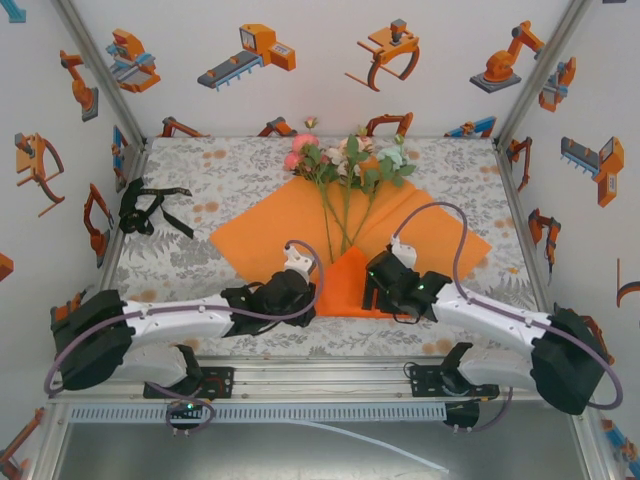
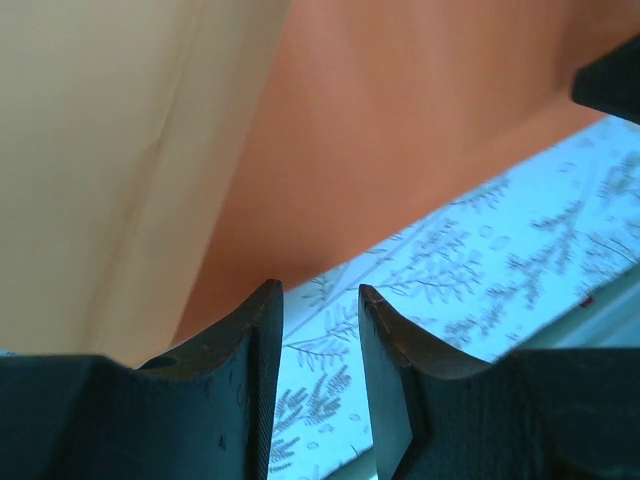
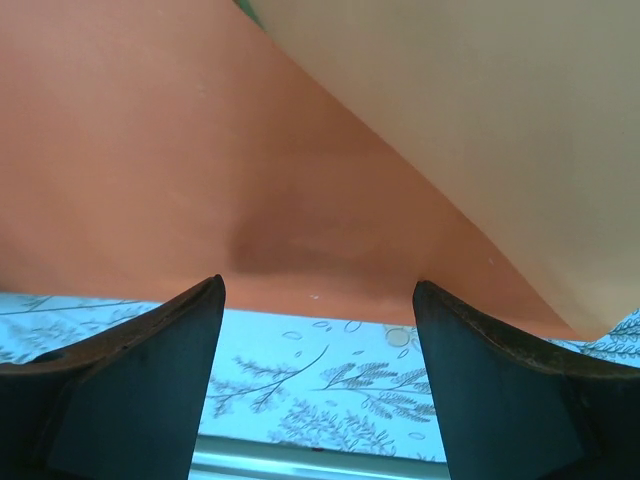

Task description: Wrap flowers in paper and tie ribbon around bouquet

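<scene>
The orange paper (image 1: 265, 235) lies spread like a diamond on the table, its near corner (image 1: 347, 282) folded up and back over the stem ends. On it lie the flowers (image 1: 347, 160), blooms at the far end and thin green stems running toward me. The black ribbon (image 1: 150, 208) sits bunched at the far left. My left gripper (image 1: 308, 297) (image 2: 320, 290) is open just left of the folded corner, with only tablecloth showing between its fingers. Just right of that corner my right gripper (image 1: 370, 290) (image 3: 320, 285) stands wide open, the paper (image 3: 200, 150) edge right ahead of it.
A leaf-patterned tablecloth (image 1: 200, 170) covers the table. White walls with orange robot prints close in the left, right and back. An aluminium rail (image 1: 320, 375) runs along the near edge between the arm bases. Purple-grey cables (image 1: 455, 240) loop above both wrists.
</scene>
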Tool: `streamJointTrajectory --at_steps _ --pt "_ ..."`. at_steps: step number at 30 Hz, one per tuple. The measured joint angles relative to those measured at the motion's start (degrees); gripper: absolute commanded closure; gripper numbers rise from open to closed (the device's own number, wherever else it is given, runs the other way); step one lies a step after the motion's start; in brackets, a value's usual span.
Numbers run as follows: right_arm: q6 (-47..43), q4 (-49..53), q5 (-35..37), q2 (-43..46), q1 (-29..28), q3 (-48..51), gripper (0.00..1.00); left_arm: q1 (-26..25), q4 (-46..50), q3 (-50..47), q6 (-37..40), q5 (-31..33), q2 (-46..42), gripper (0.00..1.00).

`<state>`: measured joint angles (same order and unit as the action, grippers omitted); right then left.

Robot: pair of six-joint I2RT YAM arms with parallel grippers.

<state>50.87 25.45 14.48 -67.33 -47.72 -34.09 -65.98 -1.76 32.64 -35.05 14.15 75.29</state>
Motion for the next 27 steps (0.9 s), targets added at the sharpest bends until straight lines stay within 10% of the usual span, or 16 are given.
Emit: streamJointTrajectory --at_steps 27 --pt "3.78 -11.13 -8.96 0.15 -5.84 0.52 0.27 2.80 -2.10 -8.68 -15.82 7.13 -4.87 0.64"
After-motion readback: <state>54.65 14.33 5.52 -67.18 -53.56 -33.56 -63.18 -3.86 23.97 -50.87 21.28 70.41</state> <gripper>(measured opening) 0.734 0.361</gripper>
